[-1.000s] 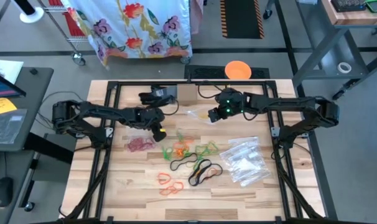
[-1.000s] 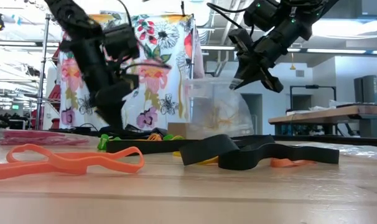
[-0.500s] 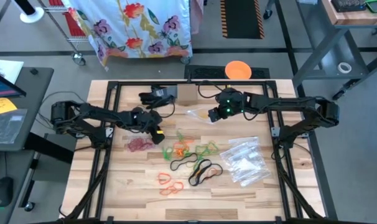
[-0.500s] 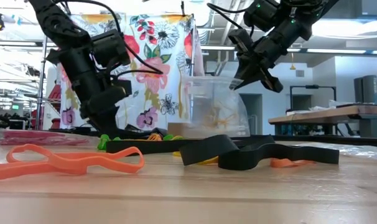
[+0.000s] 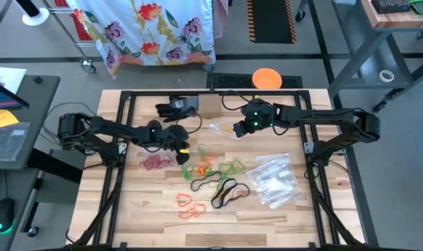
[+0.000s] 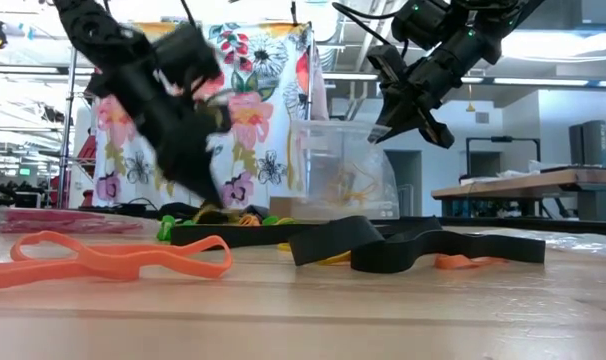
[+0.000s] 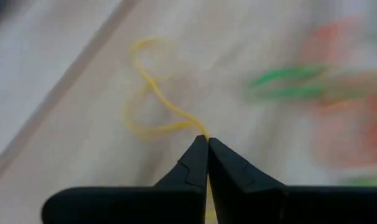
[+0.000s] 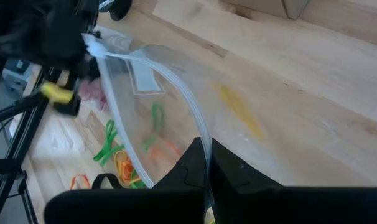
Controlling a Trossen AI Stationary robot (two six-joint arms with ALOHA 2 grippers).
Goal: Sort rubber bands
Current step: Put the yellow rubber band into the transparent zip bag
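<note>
The left tool (image 7: 208, 139) pinches a yellow rubber band (image 7: 152, 99) above the wooden desk (image 5: 142, 202). The right tool (image 8: 208, 163) grips a clear bag (image 8: 170, 99) by its edge.

A floral cloth (image 5: 152, 28) hangs on a rack beyond the wooden table (image 5: 142, 202), over grey floor (image 5: 400, 209).

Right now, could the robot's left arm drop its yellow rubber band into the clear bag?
Probably yes. The left gripper is shut on the yellow rubber band. The right gripper holds the clear bag up nearby above the table, and nothing stands between them.
</note>
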